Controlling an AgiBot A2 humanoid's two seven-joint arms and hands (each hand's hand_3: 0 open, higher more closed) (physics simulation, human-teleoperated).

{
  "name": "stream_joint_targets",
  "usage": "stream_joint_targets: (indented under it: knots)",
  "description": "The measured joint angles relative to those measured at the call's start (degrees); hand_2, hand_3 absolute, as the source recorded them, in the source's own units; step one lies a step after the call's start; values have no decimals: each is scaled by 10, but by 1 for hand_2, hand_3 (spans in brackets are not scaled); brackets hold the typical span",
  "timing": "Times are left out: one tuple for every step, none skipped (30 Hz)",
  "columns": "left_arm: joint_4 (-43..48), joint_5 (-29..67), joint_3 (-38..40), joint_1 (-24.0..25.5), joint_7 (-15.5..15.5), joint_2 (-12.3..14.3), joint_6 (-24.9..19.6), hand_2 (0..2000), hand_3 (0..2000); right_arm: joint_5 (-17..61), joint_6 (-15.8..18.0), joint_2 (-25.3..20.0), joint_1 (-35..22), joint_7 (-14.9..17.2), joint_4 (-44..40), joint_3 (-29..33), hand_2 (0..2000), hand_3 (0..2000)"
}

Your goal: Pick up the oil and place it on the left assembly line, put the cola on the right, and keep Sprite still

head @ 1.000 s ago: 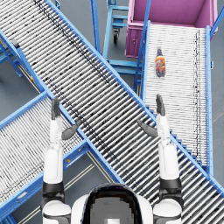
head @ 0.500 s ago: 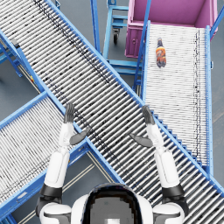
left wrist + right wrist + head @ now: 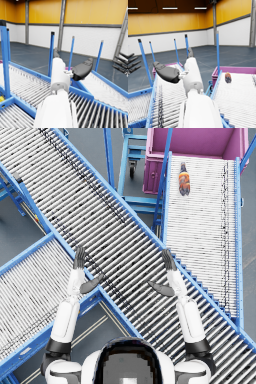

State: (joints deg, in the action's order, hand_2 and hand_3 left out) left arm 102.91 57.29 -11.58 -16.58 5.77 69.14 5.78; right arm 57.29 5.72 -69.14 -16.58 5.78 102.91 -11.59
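Observation:
A small bottle (image 3: pixel 184 180) with an orange-red label and dark top lies on the right roller line (image 3: pixel 210 238), close to its far end; it also shows in the right wrist view (image 3: pixel 228 77). I cannot tell which drink it is. No other bottle is in view. My left hand (image 3: pixel 82 275) is raised over the left edge of the middle diagonal line (image 3: pixel 105 223), fingers apart, holding nothing. My right hand (image 3: pixel 166 275) is raised over that line's right edge, also empty and spread. In the wrist views the left hand (image 3: pixel 80 70) and the right hand (image 3: pixel 168 72) grip nothing.
A purple bin (image 3: pixel 200 143) stands at the far end of the right line. The left roller line (image 3: pixel 30 288) runs below my left arm. Blue rails and upright posts (image 3: pixel 51 53) border every line. Grey floor lies between the frames.
The bottle has travelled along the right line, farther from me and toward the purple bin. Both hands have come inward over the middle line; neither has touched anything.

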Motion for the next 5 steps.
stream_joint_targets:
  knots:
    - [0,0,0,0,0,0,0,0,0,0,0,0,0,0,0,0,0,0]
    - [0,0,0,0,0,0,0,0,0,0,0,0,0,0,0,0,0,0]
    - [0,0,0,0,0,0,0,0,0,0,0,0,0,0,0,0,0,0]
    - [0,0,0,0,0,0,0,0,0,0,0,0,0,0,0,0,0,0]
    - [0,0,0,0,0,0,0,0,0,0,0,0,0,0,0,0,0,0]
